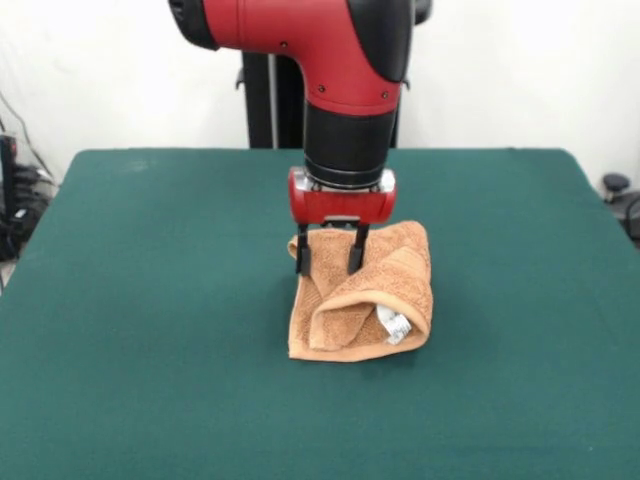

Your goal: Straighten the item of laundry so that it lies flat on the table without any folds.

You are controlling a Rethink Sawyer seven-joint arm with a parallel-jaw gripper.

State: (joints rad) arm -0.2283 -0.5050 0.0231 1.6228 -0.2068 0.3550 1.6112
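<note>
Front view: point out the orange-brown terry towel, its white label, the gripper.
orange-brown terry towel [345, 340], front view, lower front fold.
white label [393, 325], front view, middle of tag.
gripper [328, 258], front view, midway between the black fingertips.

Towel: lies on the table, near the middle, slightly right of centre in the front view.
Towel state: folded over itself, upper layer rolled across the lower.
Label: at the towel's near right part.
End effector: above the towel's far left part, fingers apart, tips at the cloth.
</note>
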